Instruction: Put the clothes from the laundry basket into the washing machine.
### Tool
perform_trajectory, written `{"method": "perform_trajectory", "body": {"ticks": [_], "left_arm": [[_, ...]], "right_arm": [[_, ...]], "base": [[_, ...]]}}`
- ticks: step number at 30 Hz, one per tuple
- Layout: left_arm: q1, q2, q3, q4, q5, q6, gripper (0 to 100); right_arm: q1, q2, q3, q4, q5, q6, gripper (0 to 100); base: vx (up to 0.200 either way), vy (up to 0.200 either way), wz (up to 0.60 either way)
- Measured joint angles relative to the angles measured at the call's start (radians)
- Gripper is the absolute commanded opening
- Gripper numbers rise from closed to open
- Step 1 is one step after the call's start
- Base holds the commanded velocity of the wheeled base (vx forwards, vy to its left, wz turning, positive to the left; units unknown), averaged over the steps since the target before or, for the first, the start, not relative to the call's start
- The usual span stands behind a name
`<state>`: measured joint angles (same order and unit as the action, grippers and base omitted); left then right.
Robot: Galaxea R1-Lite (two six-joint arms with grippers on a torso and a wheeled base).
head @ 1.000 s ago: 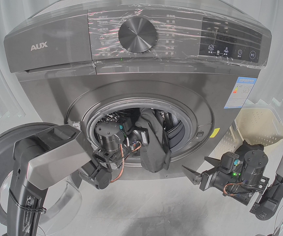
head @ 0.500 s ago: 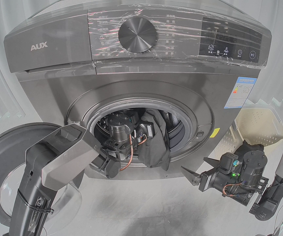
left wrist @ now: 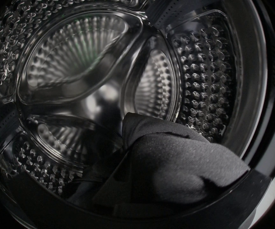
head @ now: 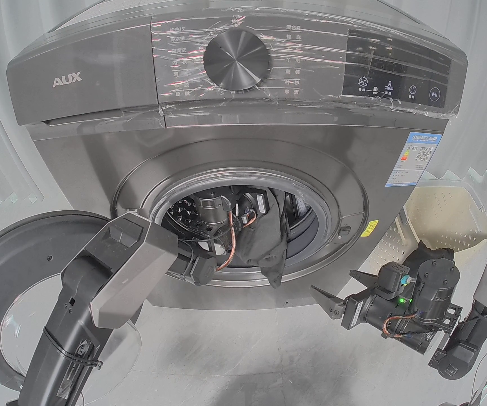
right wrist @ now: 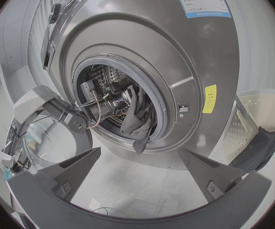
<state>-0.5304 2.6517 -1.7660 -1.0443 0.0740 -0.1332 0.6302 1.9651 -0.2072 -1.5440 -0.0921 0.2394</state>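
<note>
The grey washing machine [head: 243, 136] stands with its round door [head: 12, 272] swung open to the left. My left gripper [head: 256, 202] is inside the drum [left wrist: 80, 51], shut on a dark garment [head: 266, 238]; the cloth covers its fingers. Part of the garment [left wrist: 178, 163] lies within the drum, and its tail [right wrist: 139, 118] hangs out over the door seal. My right gripper [head: 342, 290] hangs open and holds nothing, low in front of the machine's right corner. Another dark garment [right wrist: 258, 150] is draped over the rim of the cream laundry basket [head: 452, 212].
The basket [right wrist: 264, 108] stands on the floor to the right of the machine, behind my right arm. The open door [right wrist: 48, 137] takes up the floor space to the left. Bare grey floor [head: 254, 351] lies in front of the machine.
My left arm has pushed deeper into the drum, pulling the dark garment in; less of it hangs outside. The right arm has kept still.
</note>
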Motion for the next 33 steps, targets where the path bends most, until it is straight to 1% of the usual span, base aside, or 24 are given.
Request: {"method": "perform_trajectory", "body": {"ticks": [6, 10, 16, 17, 23, 26, 29, 33], "left_arm": [[0.019, 0.047, -0.131, 0.036, 0.043, 0.005, 0], [0.032, 0.077, -0.204, 0.084, 0.087, 0.005, 0], [0.039, 0.107, -0.23, 0.092, 0.097, 0.005, 0], [0.04, 0.109, -0.231, 0.093, 0.097, 0.006, 100], [0.04, 0.11, -0.23, 0.092, 0.097, 0.006, 100], [0.04, 0.098, -0.201, 0.096, 0.097, 0.006, 100], [0.037, 0.067, -0.129, 0.109, 0.091, 0.007, 100], [0.029, 0.009, 0.018, 0.125, 0.077, 0.01, 100]], "right_arm": [[0.0, 0.0, -0.001, 0.0, 0.0, 0.0, 100], [0.0, 0.0, -0.001, 0.0, 0.0, 0.001, 100], [-0.001, 0.0, 0.001, 0.0, 0.001, 0.001, 100], [-0.001, 0.0, 0.001, 0.0, 0.001, 0.001, 100], [-0.002, 0.0, 0.0, 0.0, 0.001, 0.001, 100], [-0.003, 0.0, 0.0, 0.0, 0.001, 0.002, 100], [-0.003, 0.0, 0.0, 0.0, 0.002, 0.002, 100], [-0.005, 0.0, -0.001, 0.0, 0.001, 0.002, 100]], "base": [[0.0, 0.0, 0.0], [0.0, 0.0, 0.0], [0.0, 0.0, 0.0], [0.0, 0.0, 0.0], [0.0, 0.0, 0.0], [0.0, 0.0, 0.0], [0.0, 0.0, 0.0], [0.0, 0.0, 0.0]]}}
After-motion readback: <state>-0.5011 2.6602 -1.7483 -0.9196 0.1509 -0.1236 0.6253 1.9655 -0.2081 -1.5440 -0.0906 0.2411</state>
